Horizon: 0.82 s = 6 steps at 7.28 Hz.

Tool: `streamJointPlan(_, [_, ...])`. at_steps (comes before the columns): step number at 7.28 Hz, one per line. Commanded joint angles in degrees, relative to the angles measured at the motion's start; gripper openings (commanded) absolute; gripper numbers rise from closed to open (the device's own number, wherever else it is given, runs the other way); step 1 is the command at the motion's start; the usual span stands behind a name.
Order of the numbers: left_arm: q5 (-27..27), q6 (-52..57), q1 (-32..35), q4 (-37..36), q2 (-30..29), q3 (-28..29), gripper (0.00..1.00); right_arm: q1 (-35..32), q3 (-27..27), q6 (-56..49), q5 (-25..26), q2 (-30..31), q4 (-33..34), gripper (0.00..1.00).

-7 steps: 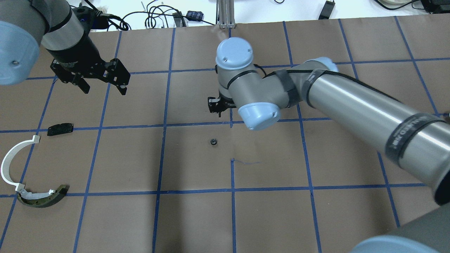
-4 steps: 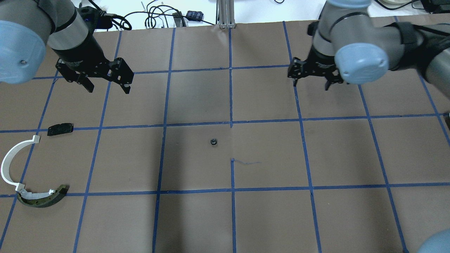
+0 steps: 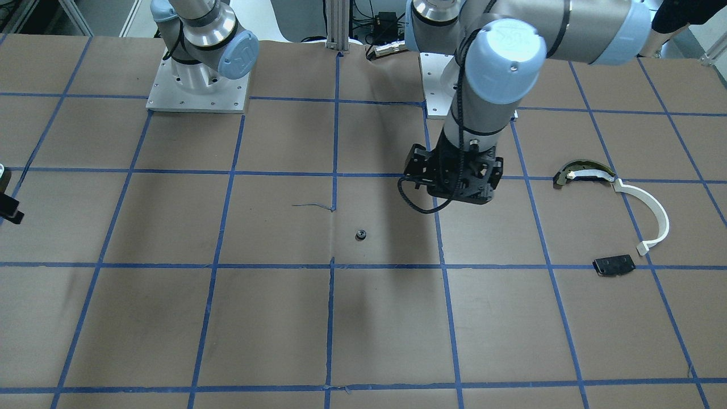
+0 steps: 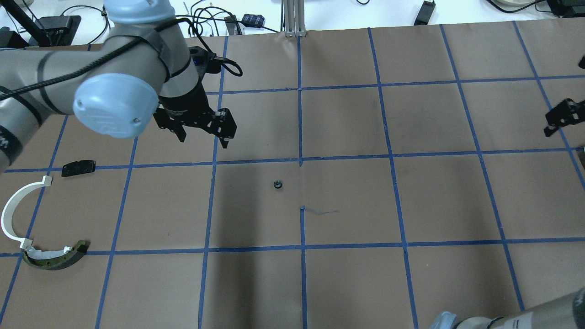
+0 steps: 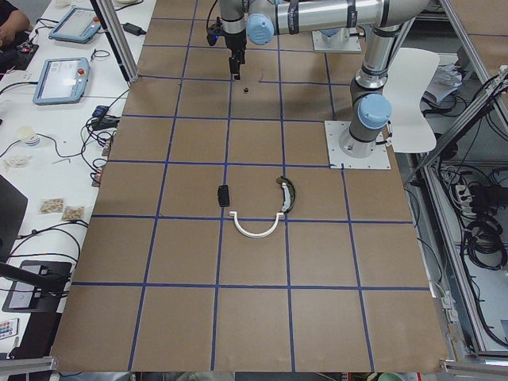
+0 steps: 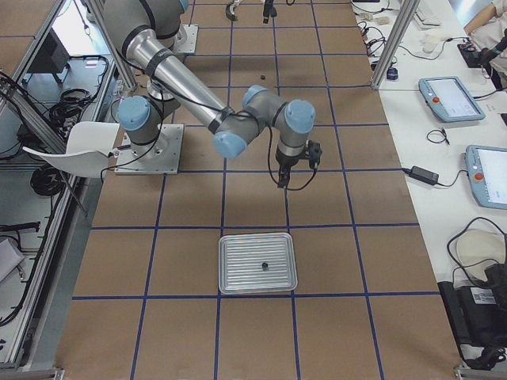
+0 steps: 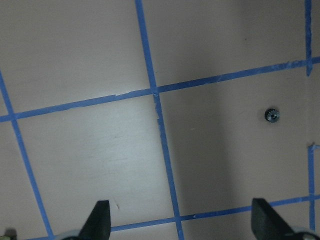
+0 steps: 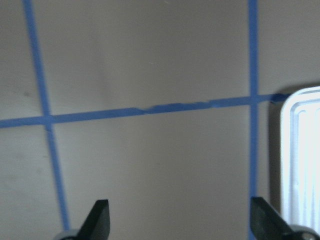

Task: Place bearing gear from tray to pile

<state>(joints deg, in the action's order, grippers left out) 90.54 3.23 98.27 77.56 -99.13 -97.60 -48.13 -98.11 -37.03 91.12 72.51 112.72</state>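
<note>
The bearing gear (image 4: 277,184) is a small dark ring lying alone on the brown paper near the table's middle; it also shows in the front view (image 3: 360,234) and the left wrist view (image 7: 272,115). My left gripper (image 4: 203,141) is open and empty, above the paper left of and beyond the gear. My right gripper (image 4: 558,122) is open and empty at the right edge, beside the metal tray (image 8: 300,165). The pile at the far left holds a white arc (image 4: 11,214), a dark-and-cream curved piece (image 4: 55,260) and a black plate (image 4: 78,167).
The tray (image 6: 238,273) sits at the robot's right end of the table, with one small dark part (image 6: 264,266) in it. Blue tape lines grid the paper. Cables and an aluminium post (image 4: 292,18) lie along the far edge.
My right arm has swung from above the gear out to the table's right edge. My left arm has moved right, toward the middle. The gear has not moved.
</note>
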Motion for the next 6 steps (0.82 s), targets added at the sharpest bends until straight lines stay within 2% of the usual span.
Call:
streamJointPlan(1, [-5.52,-3.31,3.42,-13.09,-6.14,-4.6,1.0,12.66,0.46,-15.73,1.08,-9.35,14.47,1.0])
streamJointPlan(2, [-5.55,-2.79,3.86,-15.48,-8.08,-5.05,1.0,14.36,1.59,-18.23,0.99,-12.53,20.9,1.0])
streamJointPlan(3, [-5.29,-3.14,6.04,-16.9,-9.58,-5.23,1.0,14.38,2.91,-18.25,1.6,-13.44,22.27,1.0])
streamJointPlan(4, [-1.55,-3.4,8.24,-17.44,-11.42,-5.32,1.0,14.46,2.57,-18.34,1.43,-13.79,22.28,1.0])
streamJointPlan(5, [-1.59,-3.75,8.69,-20.75,-13.7,-5.32,1.0,14.46,2.92,-18.52,0.91,-15.28,22.2,0.99])
streamJointPlan(6, [-1.6,-3.32,8.87,-21.83,-15.64,-5.32,1.0,14.55,2.66,-20.78,0.82,-15.81,22.28,0.9])
